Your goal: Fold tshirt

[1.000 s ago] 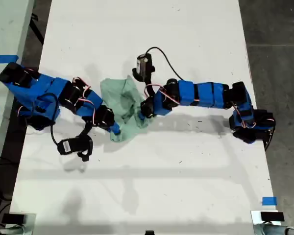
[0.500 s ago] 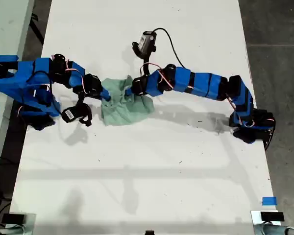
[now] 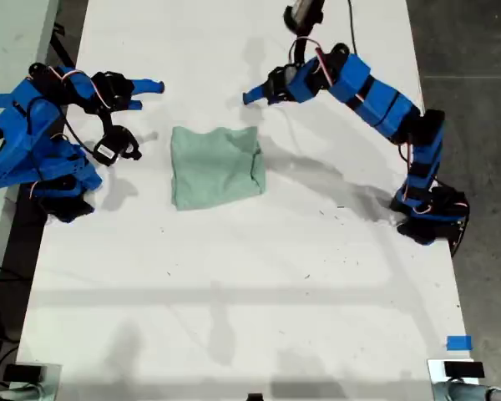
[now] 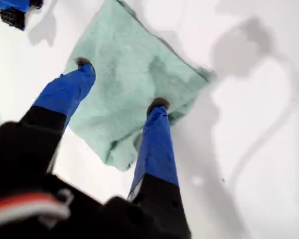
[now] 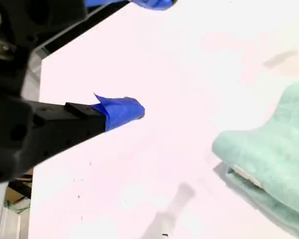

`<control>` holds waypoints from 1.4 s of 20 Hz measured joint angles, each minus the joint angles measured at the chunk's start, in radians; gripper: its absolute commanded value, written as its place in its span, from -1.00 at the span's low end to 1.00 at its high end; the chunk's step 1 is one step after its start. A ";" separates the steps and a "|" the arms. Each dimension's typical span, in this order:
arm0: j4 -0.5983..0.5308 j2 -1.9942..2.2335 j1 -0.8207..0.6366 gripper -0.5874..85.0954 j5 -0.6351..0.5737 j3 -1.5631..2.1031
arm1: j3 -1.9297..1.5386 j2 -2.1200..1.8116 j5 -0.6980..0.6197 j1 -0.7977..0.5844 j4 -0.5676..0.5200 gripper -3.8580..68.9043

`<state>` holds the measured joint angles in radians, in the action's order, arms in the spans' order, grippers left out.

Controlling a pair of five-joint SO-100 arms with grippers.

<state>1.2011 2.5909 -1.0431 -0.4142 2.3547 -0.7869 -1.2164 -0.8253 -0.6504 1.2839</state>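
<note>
The pale mint-green tshirt [image 3: 215, 165] lies folded into a rough rectangle on the white table [image 3: 275, 292], with nothing holding it. My first gripper [image 3: 252, 96] hovers beyond the shirt's far corner on the exterior view's right. Its two blue fingers stand wide apart above the tshirt [image 4: 134, 84], so my first gripper [image 4: 122, 84] is open and empty. My second gripper [image 3: 150, 88] is raised off the shirt's far corner on the exterior view's left. Two blue fingers show in its wrist view, apart from the tshirt [image 5: 269, 149]. It holds nothing.
The arm bases [image 3: 54, 180] [image 3: 426, 213] stand at the table's two sides in the exterior view. A blue tape mark [image 3: 458, 342] sits near the table's front corner on the exterior view's right. Dark floor [image 3: 476, 83] lies past the table's edge on that side.
Both grippers were on the bunched shirt, dragged its edge toward the table's far side, then let go. They have now lifted up and apart, leaving the shirt flat and folded.
</note>
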 measured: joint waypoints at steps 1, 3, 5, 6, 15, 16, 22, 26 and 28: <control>0.002 0.018 -0.003 -0.28 -0.002 0.008 | -0.044 -0.060 -0.023 -0.032 0.048 -0.29; 0.000 0.081 0.003 -0.30 0.005 0.064 | -0.183 -0.204 -0.057 -0.072 0.097 -0.33; -0.009 0.184 0.006 -0.34 0.026 0.146 | -0.382 -0.393 -0.069 -0.091 0.097 -0.37; -0.031 0.244 0.015 -0.34 0.038 0.198 | -0.497 -0.492 -0.069 -0.098 0.095 -0.41; -0.353 0.456 0.474 -0.60 0.353 0.627 | -1.704 -1.454 0.268 0.083 -0.109 -0.70; -0.391 0.457 0.528 -0.61 0.387 0.661 | -1.825 -1.555 0.334 0.112 -0.132 -0.72; -0.354 0.750 0.638 -0.79 0.494 0.822 | -2.255 -2.220 0.621 0.296 -0.029 -0.68; -0.141 0.902 0.672 -0.72 0.505 0.830 | -2.272 -2.260 0.690 0.321 -0.017 -0.58; -0.132 0.902 0.698 -0.72 0.511 0.830 | -2.272 -2.264 0.548 0.321 -0.018 -0.59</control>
<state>1.0692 3.4929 -0.3451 0.0966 3.1845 -3.0588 -3.4806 -0.2777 -0.3298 1.2655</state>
